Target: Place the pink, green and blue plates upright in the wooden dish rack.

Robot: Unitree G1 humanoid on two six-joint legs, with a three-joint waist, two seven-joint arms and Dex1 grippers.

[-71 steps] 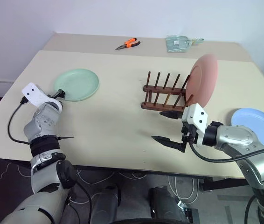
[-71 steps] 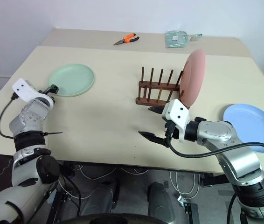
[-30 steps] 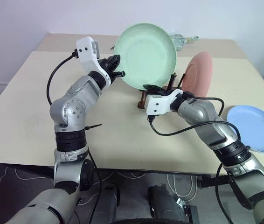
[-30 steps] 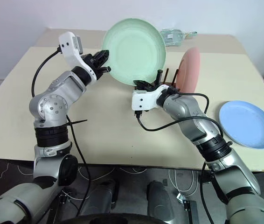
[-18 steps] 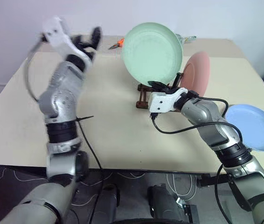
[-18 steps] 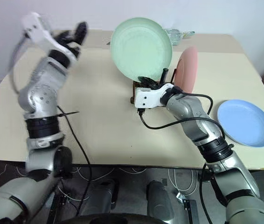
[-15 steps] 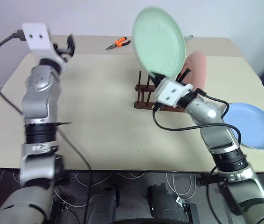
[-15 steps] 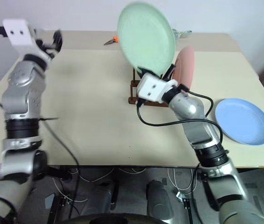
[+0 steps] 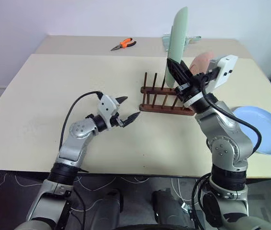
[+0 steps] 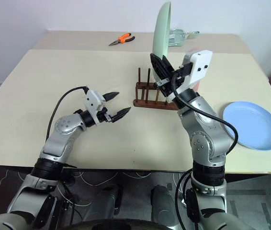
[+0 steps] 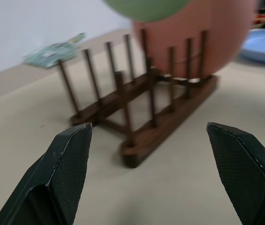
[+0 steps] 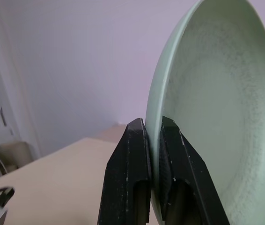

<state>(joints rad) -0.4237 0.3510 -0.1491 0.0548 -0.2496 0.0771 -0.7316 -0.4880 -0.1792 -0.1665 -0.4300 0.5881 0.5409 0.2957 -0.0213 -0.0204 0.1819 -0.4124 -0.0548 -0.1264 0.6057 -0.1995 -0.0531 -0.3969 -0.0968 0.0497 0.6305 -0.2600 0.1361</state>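
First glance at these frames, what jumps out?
The green plate, held edge-on and upright above the wooden rack, its rim pinched in the right end effector. The pink plate already stands in the rack's far end, while the blue plate lies flat near the table's right edge.

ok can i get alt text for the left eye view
The right claw holds the green plate upright on edge above the wooden dish rack, where the pink plate already stands. The left claw hangs open beside the rack over the table; the blue plate lies flat, orange pliers behind.
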